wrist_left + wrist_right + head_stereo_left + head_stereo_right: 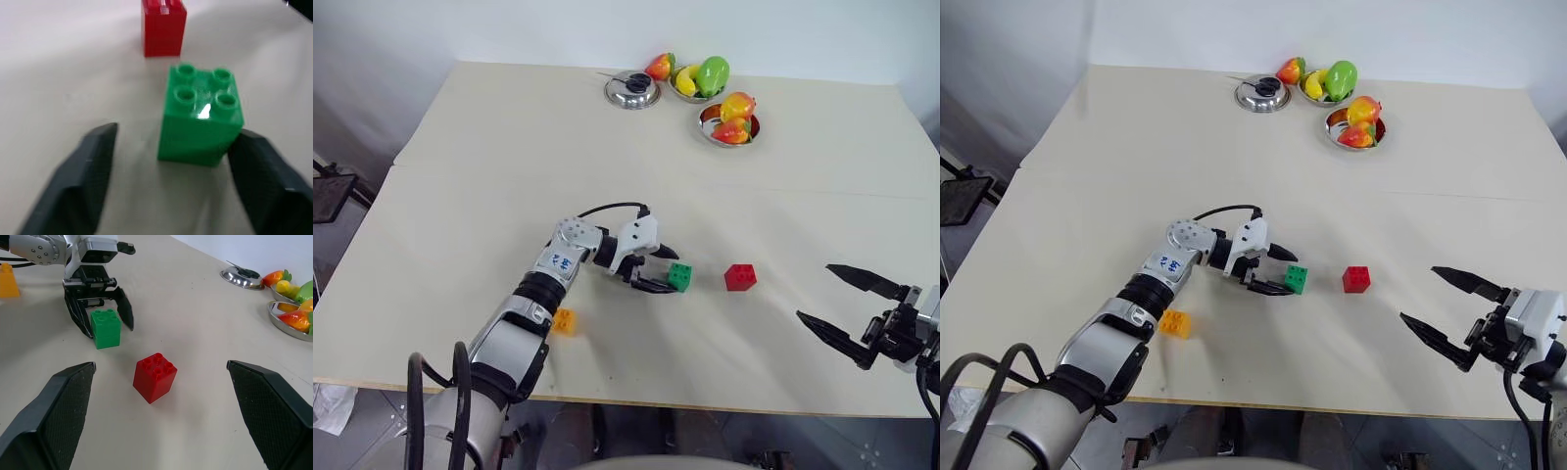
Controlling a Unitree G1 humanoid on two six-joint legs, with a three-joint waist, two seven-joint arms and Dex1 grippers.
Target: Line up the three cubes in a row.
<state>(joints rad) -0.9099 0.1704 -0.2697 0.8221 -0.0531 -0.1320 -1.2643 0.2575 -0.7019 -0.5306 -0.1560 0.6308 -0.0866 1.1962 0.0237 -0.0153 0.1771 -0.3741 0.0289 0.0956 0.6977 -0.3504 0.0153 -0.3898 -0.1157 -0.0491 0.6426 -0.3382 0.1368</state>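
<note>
The pale bench (460, 196) carries everything. Taking its middle as the clock's hub, with twelve at the far edge, the left arm reaches in from seven o'clock and ends at the left gripper (663, 270) close to the hub, pointing toward three. Its black fingers (83, 181) are spread apart, one on either side of the green cube (681, 276). In the left wrist view one finger sits right against the cube's lower corner while the other stands clear of it, so the cube rests on the bench, unclamped.

The right gripper (847, 308) hangs at about four o'clock near the bench's near edge, its fingers (58, 416) splayed wide and holding nothing, pointed toward the cubes.

At twelve to one o'clock, near the far edge, stand a domed metal lid with a dark knob on top, a metal bowl (693, 94) holding plastic fruit (712, 74), and a second bowl (727, 129) with more red and yellow fruit.

The red cube (740, 277) sits near the green one, on its three o'clock side, apart from it, studs up. The orange-yellow cube (565, 320) lies well apart at seven o'clock, just beside the left forearm.
</note>
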